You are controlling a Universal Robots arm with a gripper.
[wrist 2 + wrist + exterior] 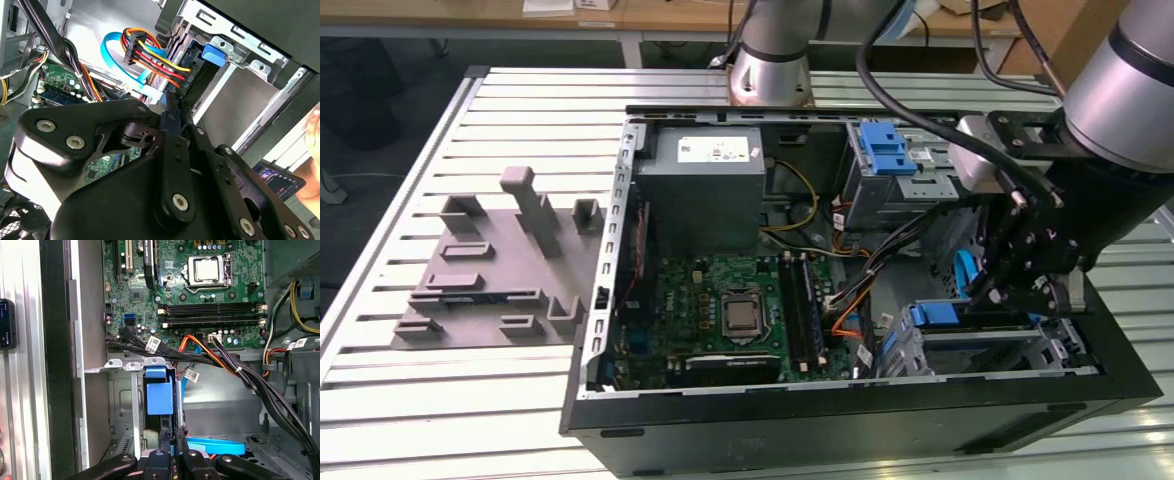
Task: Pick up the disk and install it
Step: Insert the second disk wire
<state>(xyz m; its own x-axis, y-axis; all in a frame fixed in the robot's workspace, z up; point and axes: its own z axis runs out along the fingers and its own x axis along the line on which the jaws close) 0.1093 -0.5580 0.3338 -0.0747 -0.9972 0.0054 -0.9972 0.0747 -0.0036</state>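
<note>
Over the drive cage [987,345], our gripper [174,442] clamps the disk [160,397].
We hold the disk on edge, partly inside that cage.

Slatted metal desk [400,400] seen in exterior view. Open black computer case [854,425] laid on it; grey moulded fixture [487,270] placed toward exterior view's left.

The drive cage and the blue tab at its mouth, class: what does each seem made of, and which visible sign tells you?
Drive cage: bare sheet metal, judging by its dull grey sheen, folded edges and punched holes. Blue tab: probably moulded plastic, given its even colour and soft matte surface.
</note>
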